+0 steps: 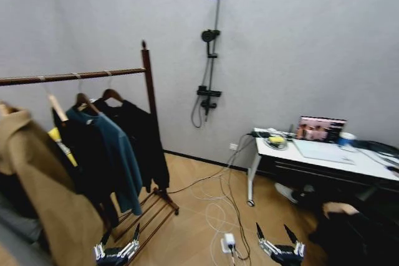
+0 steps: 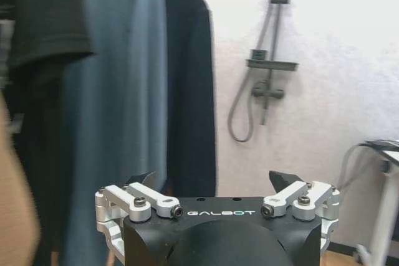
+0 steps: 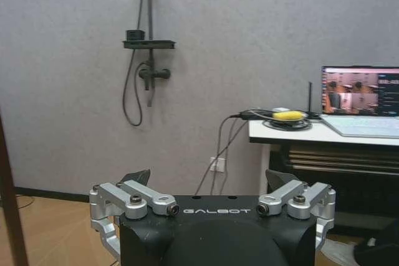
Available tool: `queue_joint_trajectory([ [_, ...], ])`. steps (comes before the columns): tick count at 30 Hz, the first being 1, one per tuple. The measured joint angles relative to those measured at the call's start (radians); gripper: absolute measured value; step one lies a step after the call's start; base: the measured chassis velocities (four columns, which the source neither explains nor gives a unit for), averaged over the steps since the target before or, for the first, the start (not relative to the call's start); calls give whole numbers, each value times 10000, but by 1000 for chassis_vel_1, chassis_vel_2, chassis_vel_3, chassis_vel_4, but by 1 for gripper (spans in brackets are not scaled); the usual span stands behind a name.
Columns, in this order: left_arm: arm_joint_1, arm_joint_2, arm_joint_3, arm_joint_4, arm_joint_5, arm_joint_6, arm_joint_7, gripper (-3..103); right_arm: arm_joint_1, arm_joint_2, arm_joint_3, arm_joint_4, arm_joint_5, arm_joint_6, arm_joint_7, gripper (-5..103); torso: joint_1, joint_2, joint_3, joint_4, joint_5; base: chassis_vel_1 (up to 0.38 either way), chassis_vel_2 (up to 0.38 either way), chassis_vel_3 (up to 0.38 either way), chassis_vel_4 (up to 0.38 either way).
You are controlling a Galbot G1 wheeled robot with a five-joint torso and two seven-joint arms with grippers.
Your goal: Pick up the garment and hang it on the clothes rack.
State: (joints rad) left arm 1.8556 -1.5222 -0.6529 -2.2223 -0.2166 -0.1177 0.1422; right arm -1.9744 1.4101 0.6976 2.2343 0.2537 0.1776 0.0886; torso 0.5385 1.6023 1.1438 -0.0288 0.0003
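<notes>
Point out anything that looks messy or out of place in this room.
Loose white cables sprawl across the wooden floor between the rack and the desk, ending at a power strip between both open hands, left and right.

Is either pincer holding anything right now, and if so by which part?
Nothing is held. The left pincer and right pincer both sit low, open and empty; the black coat hangs on the clothes rack.

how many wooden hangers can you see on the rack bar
4, side by side on the clothes rack bar: one in the tan coat's collar, a pale one nearest the tan coat, a dark one over the teal jacket, one holding the black coat. More may be hidden.
</notes>
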Motion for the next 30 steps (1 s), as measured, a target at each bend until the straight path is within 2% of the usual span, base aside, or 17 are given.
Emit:
queue_joint_trajectory([
  [17, 0, 0, 0, 0, 0, 0, 0, 100, 0, 0, 0, 0, 0, 0, 0, 100, 0, 0, -1, -1, -3, -114, -110, -111, -120],
  [24, -1, 1, -2, 0, 0, 0, 0, 100, 2, 0, -1, 0, 0, 0, -1, 100, 2, -1, 0, 1, -3, -1, -22, 5, 39],
  [30, 0, 0, -1, 0, 0, 0, -1, 100, 2, 0, -1, 0, 0, 1, -1, 100, -1, 0, -1, 1, -2, -22, -203, 18, 219],
])
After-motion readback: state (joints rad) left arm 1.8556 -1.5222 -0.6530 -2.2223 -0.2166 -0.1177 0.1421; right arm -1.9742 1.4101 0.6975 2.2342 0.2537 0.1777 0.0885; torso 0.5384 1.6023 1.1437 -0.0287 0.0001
